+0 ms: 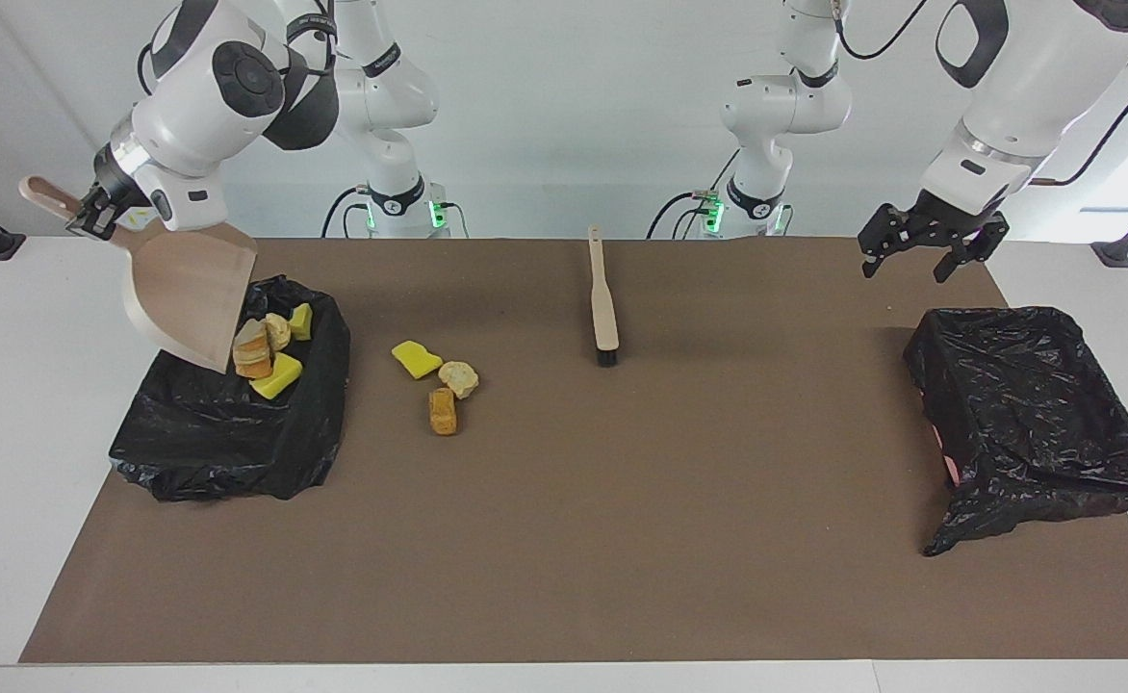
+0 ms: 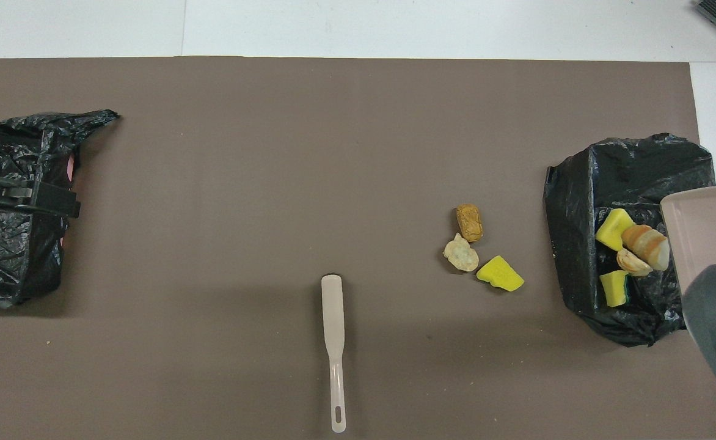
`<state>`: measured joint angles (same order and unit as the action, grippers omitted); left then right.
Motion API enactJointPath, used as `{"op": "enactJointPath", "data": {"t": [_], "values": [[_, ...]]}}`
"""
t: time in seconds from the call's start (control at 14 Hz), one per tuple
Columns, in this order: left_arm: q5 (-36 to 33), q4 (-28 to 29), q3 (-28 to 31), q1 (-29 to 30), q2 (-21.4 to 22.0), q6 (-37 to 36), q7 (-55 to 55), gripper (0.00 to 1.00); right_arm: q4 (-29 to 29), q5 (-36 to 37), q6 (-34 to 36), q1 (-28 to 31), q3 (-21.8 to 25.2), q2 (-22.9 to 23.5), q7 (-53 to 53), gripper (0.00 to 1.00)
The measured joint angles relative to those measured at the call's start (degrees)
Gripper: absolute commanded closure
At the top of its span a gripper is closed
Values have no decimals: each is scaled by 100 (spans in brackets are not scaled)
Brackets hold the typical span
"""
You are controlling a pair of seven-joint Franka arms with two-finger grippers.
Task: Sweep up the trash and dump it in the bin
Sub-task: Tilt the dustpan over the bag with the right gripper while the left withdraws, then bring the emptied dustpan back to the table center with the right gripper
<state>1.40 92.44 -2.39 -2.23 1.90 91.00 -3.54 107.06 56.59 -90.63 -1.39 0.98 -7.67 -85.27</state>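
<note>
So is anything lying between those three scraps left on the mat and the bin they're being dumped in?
Nothing visible. The three scraps lie on bare mat beside the bin. The brush lies toward the middle of the table. The right hand holds the dustpan tipped over the bin.

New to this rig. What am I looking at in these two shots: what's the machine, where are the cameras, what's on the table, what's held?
Two white robot arms with two-finger grippers work at one table. One camera faces them from across the table; the other looks down from above their end.

The right gripper is shut on the handle of a beige dustpan, tilted over a bin lined with black plastic at the right arm's end. Four scraps are falling or lying in that bin. Three scraps, yellow, pale and orange-brown, remain on the brown mat beside it.

A brush lies mid-table. The left gripper waits open over a second black-lined bin at the left arm's end.
</note>
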Motion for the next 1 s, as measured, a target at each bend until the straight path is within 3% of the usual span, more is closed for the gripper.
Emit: {"op": "enactJointPath", "data": {"t": [0.29, 0.5, 0.79, 1.0], "values": [[-1, -77, 25, 0, 4, -98, -29, 0, -391, -73, 1019, -11, -772, -153, 556, 100], [-2, -76, 53, 1, 4, -131, -38, 0, -518, -1113, 1627, -55, -1319, -160, 2107, 100], [-2, -76, 54, 1, 5, -177, -41, 0, -522, -3209, 1378, -55, -1426, -153, 4568, 100], [-2, -67, 54, 1, 6, -195, -43, 0, -520, -4120, 888, -214, -1469, 50, 6273, 100]]}}
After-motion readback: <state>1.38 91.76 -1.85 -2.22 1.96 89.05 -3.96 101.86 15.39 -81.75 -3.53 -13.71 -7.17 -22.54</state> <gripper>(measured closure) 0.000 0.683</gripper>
